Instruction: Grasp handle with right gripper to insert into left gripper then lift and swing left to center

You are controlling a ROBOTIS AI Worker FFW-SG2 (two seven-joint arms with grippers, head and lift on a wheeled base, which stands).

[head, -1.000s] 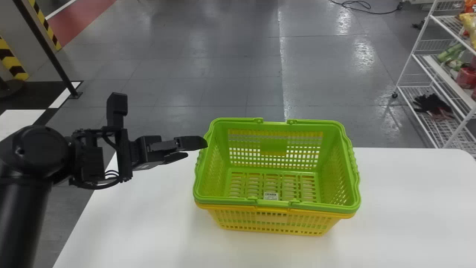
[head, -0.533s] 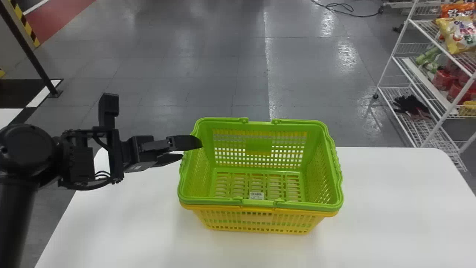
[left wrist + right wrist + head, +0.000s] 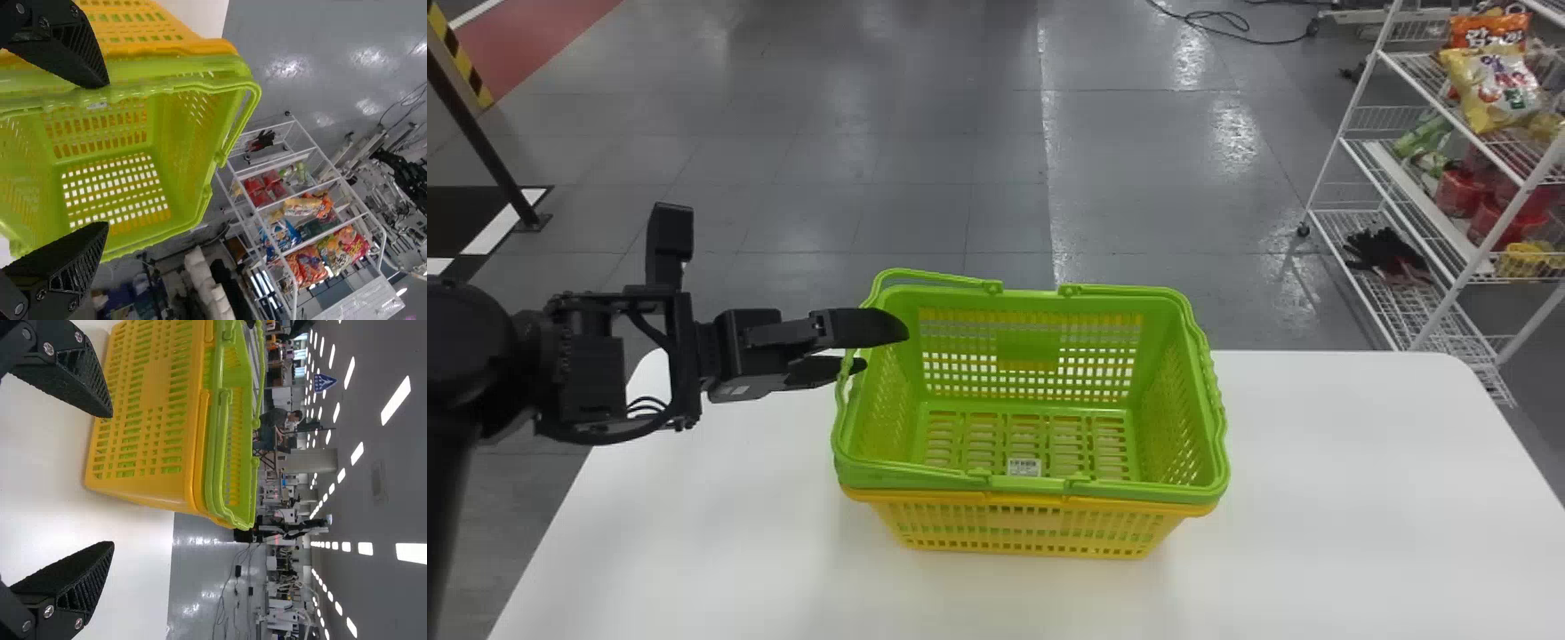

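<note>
The green basket's [image 3: 1174, 400] nine-o'clock handle [image 3: 927, 275], which lay along the rim half a second ago, now stands raised off it, clearest at ten o'clock. The left gripper [image 3: 886, 348] has risen slightly and pushed toward three o'clock, its fingertips now farther over the basket, the handle now crossing the lower finger [image 3: 809, 373]. The head view itself has swung toward three o'clock: basket, black pole [image 3: 479, 145] and white wire rack [image 3: 1376, 55] have all slid toward nine, bringing the yellow snack bag [image 3: 1498, 89] fully into frame at two o'clock.
</note>
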